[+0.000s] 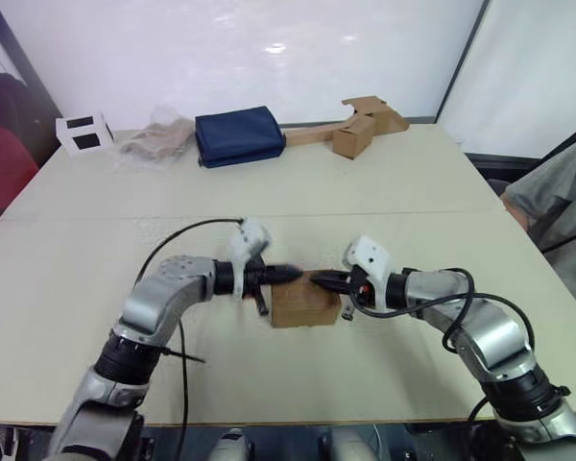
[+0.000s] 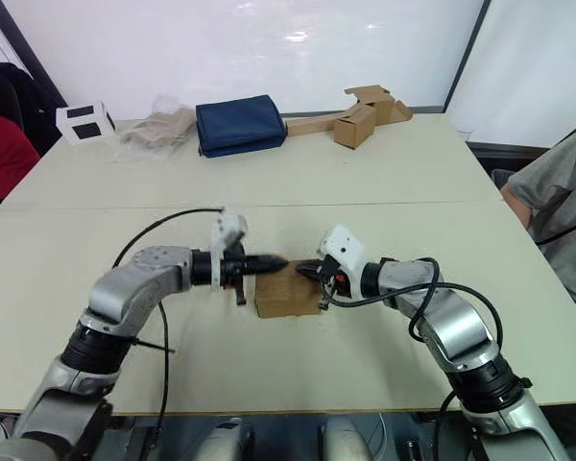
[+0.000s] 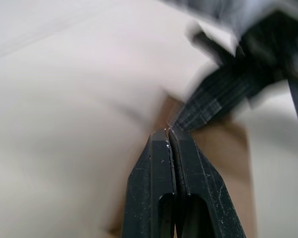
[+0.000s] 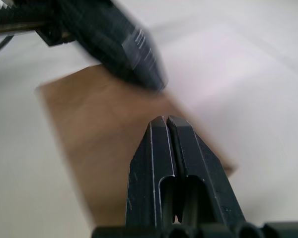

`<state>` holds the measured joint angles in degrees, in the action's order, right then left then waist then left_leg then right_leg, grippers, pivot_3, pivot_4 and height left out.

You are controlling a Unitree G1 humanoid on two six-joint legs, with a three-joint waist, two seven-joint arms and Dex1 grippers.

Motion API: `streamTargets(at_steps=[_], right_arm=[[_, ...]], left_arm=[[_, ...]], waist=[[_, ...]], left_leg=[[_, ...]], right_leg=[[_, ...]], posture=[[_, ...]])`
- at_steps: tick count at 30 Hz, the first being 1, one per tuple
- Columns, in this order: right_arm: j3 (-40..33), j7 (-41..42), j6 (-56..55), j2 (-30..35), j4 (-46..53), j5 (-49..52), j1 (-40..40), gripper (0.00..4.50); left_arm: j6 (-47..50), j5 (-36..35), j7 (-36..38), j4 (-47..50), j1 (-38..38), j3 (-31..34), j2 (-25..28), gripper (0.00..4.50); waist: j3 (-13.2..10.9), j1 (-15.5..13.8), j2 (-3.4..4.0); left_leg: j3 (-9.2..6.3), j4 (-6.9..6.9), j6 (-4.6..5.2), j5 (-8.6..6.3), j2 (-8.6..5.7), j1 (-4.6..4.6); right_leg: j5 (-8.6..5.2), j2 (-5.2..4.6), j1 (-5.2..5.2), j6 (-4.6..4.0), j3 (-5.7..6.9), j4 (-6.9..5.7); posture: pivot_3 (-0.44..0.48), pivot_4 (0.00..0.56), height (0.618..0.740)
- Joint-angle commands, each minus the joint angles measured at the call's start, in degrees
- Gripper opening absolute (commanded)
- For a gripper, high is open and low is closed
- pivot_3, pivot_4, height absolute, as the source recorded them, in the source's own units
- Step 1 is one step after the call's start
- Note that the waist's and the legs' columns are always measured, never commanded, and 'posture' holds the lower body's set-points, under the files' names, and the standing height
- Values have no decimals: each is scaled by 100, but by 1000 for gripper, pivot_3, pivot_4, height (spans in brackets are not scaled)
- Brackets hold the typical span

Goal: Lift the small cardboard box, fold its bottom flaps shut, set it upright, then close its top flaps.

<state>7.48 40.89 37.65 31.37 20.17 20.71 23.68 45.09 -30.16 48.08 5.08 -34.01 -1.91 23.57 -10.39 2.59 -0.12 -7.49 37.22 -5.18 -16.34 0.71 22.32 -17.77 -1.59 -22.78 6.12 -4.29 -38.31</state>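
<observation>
Left eye view takes in the wide pale table (image 1: 96,192), with a folded navy cloth (image 1: 238,135), brown cardboard pieces with a long tan strip (image 1: 360,123), a crumpled plastic bag (image 1: 154,142) and a white cube with black squares (image 1: 84,133) all lined along its far edge, well apart from the work. Near the front edge sits the small cardboard box (image 1: 302,305), resting on the table between both arms. The left gripper (image 1: 296,274) comes in over the box's top from one side and the right gripper (image 1: 317,280) from the other, their tips almost meeting above it. Each wrist view shows its own fingers pressed tight together, holding nothing — they look set for pushing flaps down, not gripping. The top looks flat, so the closing seems well along, though I cannot tell whether every flap is tucked. The risk from here: two narrow tips pressing near one spot could tilt or slide the light box, or let a flap spring back up once pressure comes off.
</observation>
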Motion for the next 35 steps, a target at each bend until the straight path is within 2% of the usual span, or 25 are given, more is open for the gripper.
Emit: streamTargets(at_steps=[1,5,7,11,21,28,35], right_arm=[[-1015,-283,1,-300,174,672,123,0],[-2051,-492,489,-364,378,1560,-236,0],[-2282,-529,607,-298,429,1748,-464,0],[-2418,-372,603,169,429,1520,-1267,0],[-2441,145,566,954,419,1540,-2375,0],[-2209,323,324,1104,152,1263,-2517,0],[-2127,323,242,1067,42,1177,-2433,0]], left_arm=[[-102,-426,-363,379,104,990,92,30],[69,-240,-564,751,920,1175,597,30],[-1,-218,-515,677,1259,1198,760,30],[-7,-108,-431,636,1951,1236,1175,30],[393,-833,3,1521,3229,1519,1635,30],[75,-729,147,1267,3508,1416,1641,30],[19,-767,164,1206,3456,1387,1610,30]], waist=[[1,10,1],[2,-6,3],[2,-32,3],[2,-53,3],[1,-7,5],[2,-35,5],[2,-26,5]], left_leg=[[0,-2,0,0,0,0],[1,-10,-1,0,1,0],[1,-10,-1,0,0,-1],[1,-7,-1,1,-1,-2],[8,-17,0,-1,4,-14],[10,-13,0,-1,3,-21],[10,-14,0,-1,3,-23]], right_leg=[[0,0,0,0,0,1],[0,-5,0,0,-1,9],[0,-6,2,0,-1,9],[1,-6,7,-1,0,8],[-1,-1,11,-2,-6,10],[-1,-2,23,-2,-4,12],[-1,-2,23,-2,-5,13]], posture=[[0,150,740],[0,150,740],[0,150,740],[0,150,740],[0,150,740],[0,150,740],[0,150,740]])
